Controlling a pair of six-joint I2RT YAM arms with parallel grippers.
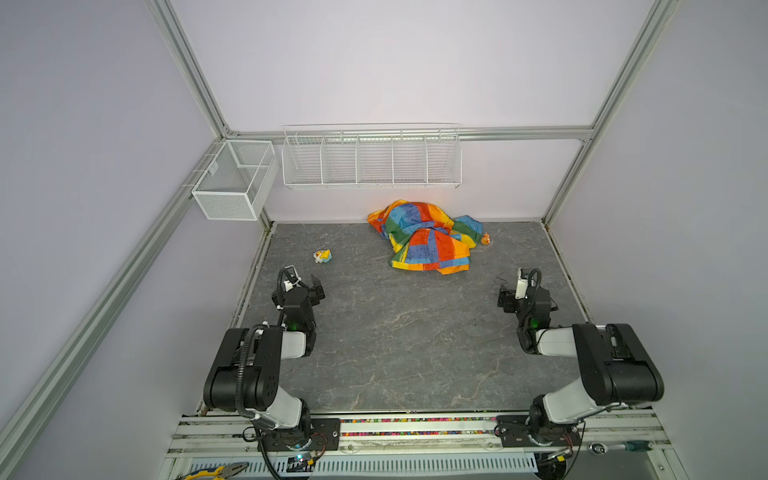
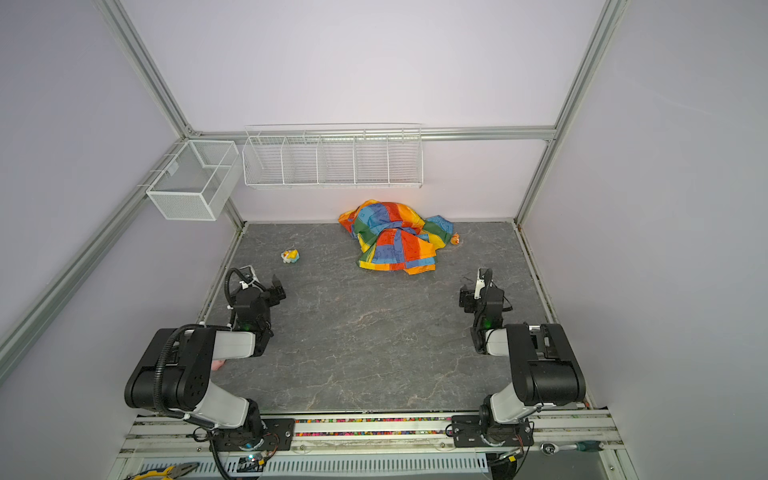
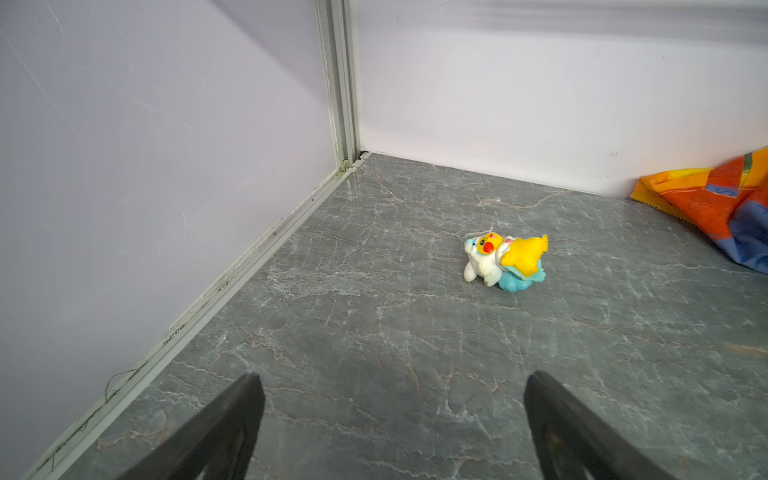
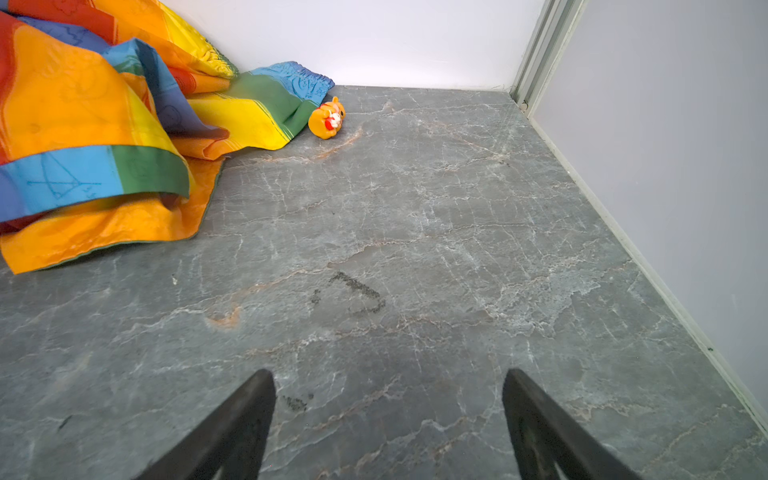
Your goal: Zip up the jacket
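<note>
Both the left jaws and the right jaws are standing wide and empty over the grey marbled counter point(image 1: 395, 332). The crumpled thin rainbow-striped jacket point(image 1: 424, 237) is lying by the back wall, well apart. Spreading it flat first should expose its hidden zipper.

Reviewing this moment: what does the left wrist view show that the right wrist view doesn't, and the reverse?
Only the left wrist view: the yellow, white and blue toy figure lying alone on the table, ahead of the open left gripper.
Only the right wrist view: the orange toy figure close beside a green and blue fold of the jacket, dark scuff marks, and the open right gripper.
Both: the crumpled jacket, gripped by neither gripper, and the grey marbled table.
</note>
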